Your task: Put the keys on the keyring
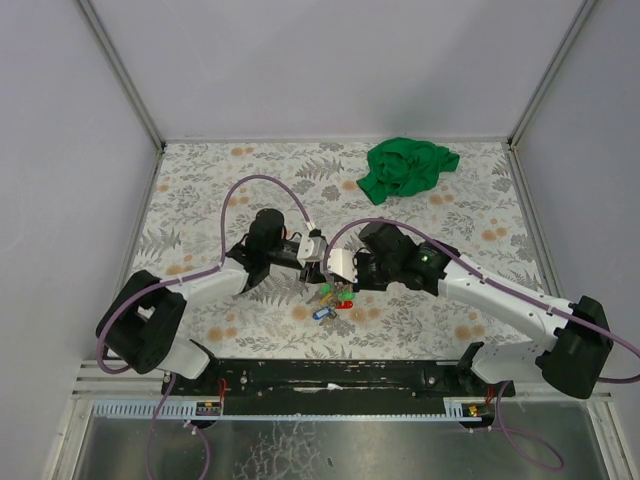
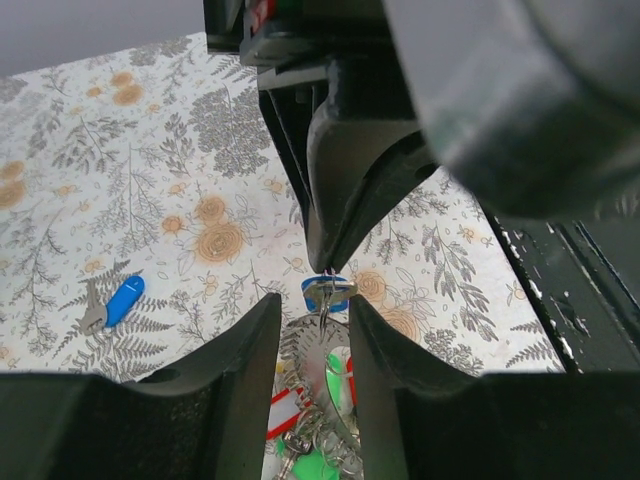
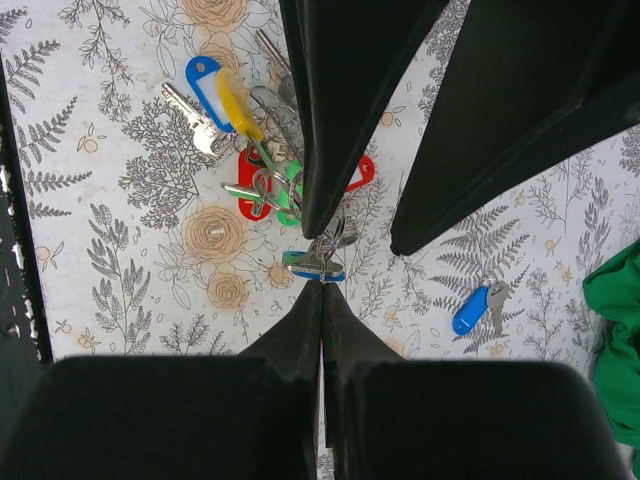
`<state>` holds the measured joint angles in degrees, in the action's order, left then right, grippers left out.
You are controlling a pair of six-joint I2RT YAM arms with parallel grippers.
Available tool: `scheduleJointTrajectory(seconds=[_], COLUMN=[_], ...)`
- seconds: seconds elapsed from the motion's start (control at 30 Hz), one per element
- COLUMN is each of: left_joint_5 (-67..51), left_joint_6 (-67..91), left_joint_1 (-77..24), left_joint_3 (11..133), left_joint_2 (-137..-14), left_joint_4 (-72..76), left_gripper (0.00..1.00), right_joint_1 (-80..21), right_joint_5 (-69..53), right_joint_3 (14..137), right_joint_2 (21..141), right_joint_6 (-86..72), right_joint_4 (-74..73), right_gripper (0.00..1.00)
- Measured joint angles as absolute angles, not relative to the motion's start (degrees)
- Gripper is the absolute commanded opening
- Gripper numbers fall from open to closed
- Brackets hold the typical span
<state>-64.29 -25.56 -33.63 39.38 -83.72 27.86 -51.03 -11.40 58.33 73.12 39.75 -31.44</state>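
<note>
The right gripper [image 3: 322, 283] is pinching a blue key [image 3: 313, 266], tips clenched. The left gripper [image 2: 312, 300] is straddling the keyring [image 3: 342, 232], grip unclear. Other keys [image 3: 255, 170] are hanging bunched above the floral desk; grey walls [image 1: 330, 60] are enclosing it.

Left pincer [image 2: 313, 330] part-spread, facing the right pincer [image 3: 322, 300] (clamped tight), tips nearly touching.

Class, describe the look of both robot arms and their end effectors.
The left arm and right arm have white links, black joints and purple cables. A green light glows on the right. The left end effector and right end effector have black tapered fingers.
</note>
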Motion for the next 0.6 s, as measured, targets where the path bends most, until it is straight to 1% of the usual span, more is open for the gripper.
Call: scheduleJointTrajectory(seconds=[0.23, 0.4, 0.6], left_joint_5=[-63.6, -62.8, -62.8], left_joint_6=[-23.4, -20.6, -18.8], left_joint_1=[-32.9, -31.3, -30.9], left_joint_3=[36.5, 32.8, 32.3], left_joint_2=[-81.6, -80.5, -80.3], left_joint_4=[31.3, 35.0, 36.6], left_gripper=[0.34, 0.34, 0.35], right_joint_1=[-51.0, -51.4, -51.4], right_joint_5=[-11.4, -11.6, -11.7], right_joint_3=[58.3, 58.3, 58.3], right_joint_2=[72.1, 70.4, 70.1], right_joint_6=[40.1, 40.2, 40.5], right_joint_4=[-31.0, -27.2, -25.8], right_gripper=[0.0, 0.0, 0.0])
